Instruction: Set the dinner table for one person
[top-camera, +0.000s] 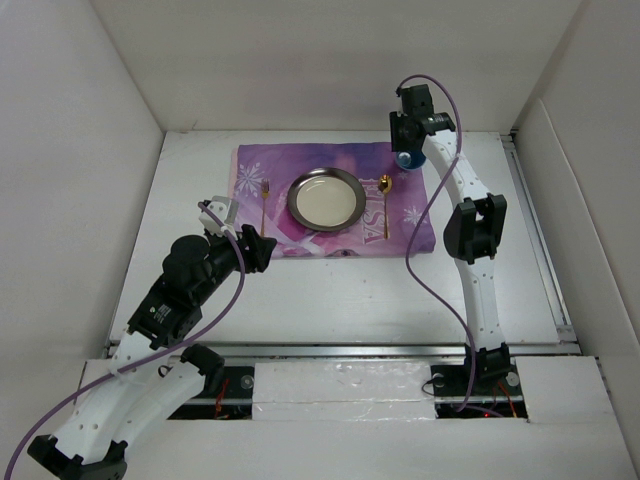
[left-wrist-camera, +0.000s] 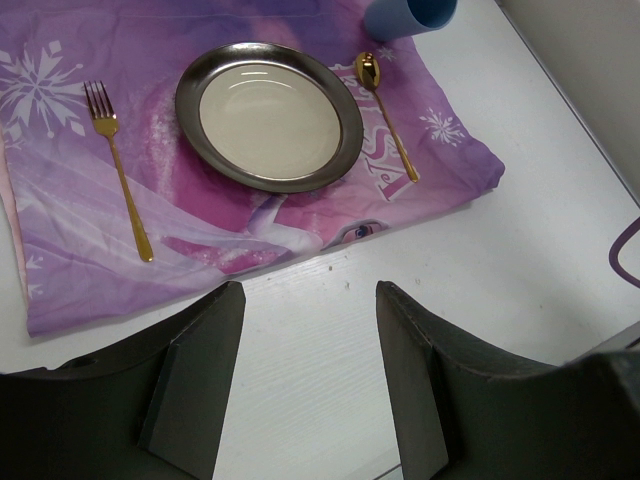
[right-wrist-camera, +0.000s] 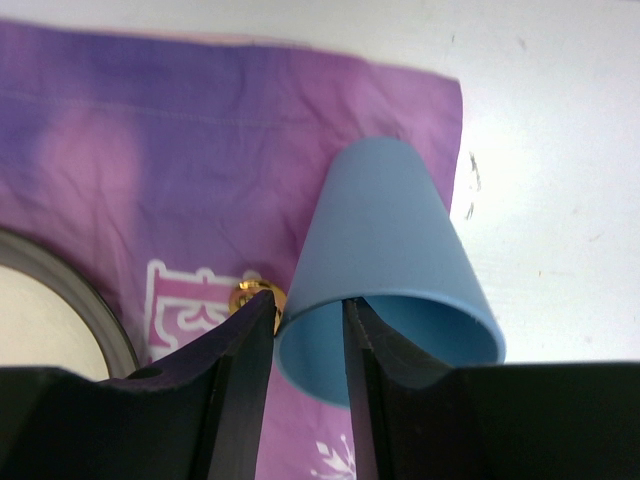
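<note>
Looking through the right wrist camera, I see the right gripper (right-wrist-camera: 308, 305) straddling the rim of the blue cup (right-wrist-camera: 385, 220), one finger inside and one outside, with the jaws parted wider than the wall. The cup stands on the far right corner of the purple mat (top-camera: 340, 160). The left gripper (left-wrist-camera: 308, 295) hangs half open and empty above the dinner table (top-camera: 340, 300), which lies under everything.

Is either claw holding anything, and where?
The left claw is open, empty. The right claw straddles the blue cup at its rim, one finger inside; whether it grips cannot be told.
</note>
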